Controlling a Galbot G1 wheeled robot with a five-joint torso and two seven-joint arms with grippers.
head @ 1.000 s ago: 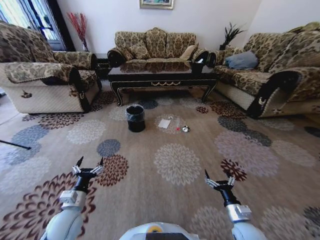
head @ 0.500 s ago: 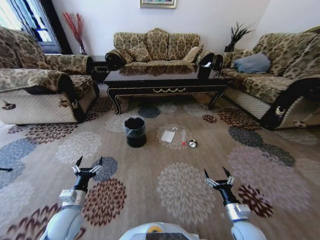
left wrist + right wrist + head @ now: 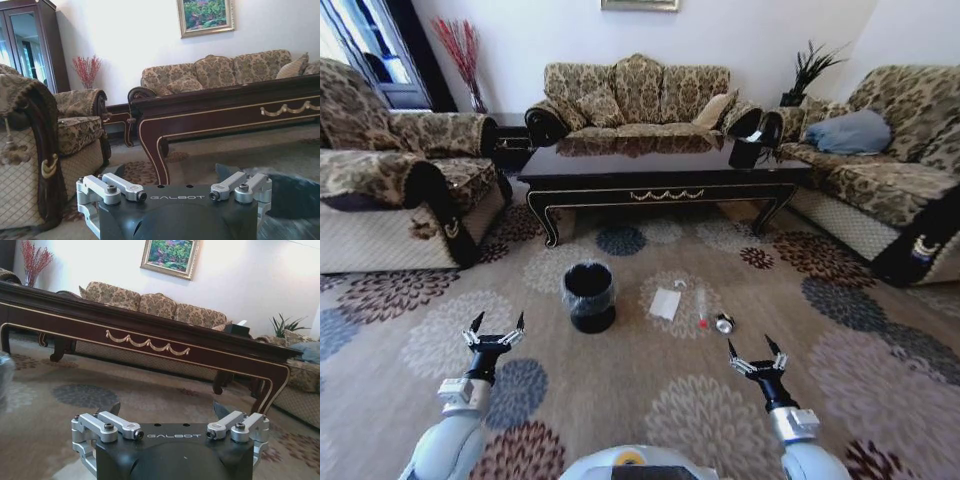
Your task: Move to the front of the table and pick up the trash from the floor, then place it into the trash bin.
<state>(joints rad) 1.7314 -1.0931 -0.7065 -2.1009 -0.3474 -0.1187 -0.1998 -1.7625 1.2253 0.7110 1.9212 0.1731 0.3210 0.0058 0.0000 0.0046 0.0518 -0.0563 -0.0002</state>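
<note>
The floor [image 3: 650, 390], a beige carpet with big round flower medallions, fills the lower two thirds of the head view and runs out past every edge. Three patterned sofas ring it: one at top centre [image 3: 638, 95], one cut off at the left edge [image 3: 390, 190], one cut off at the right [image 3: 890, 170]. The long dark worktop [image 3: 660, 165] stands in the upper middle, gold scrollwork on its front rail; a black box [image 3: 748, 150] sits near its right end, contents too small to make out.

The trash bin [image 3: 589, 297], round and black with a crinkled clear liner, stands on the carpet left of centre; its inside reads only as dark, so what it holds cannot be told. Just to its right lies the trash: a flat white paper [image 3: 666, 303], then a small clear bottle [image 3: 701, 306] with a red tip, hard to make out against the pattern, and a small shiny round piece [image 3: 724, 323] beside it.

The left gripper [image 3: 494, 330] hovers at lower left, fingers spread wide, holding nothing. The right gripper [image 3: 756, 358] hovers at lower right, equally spread and empty.
</note>
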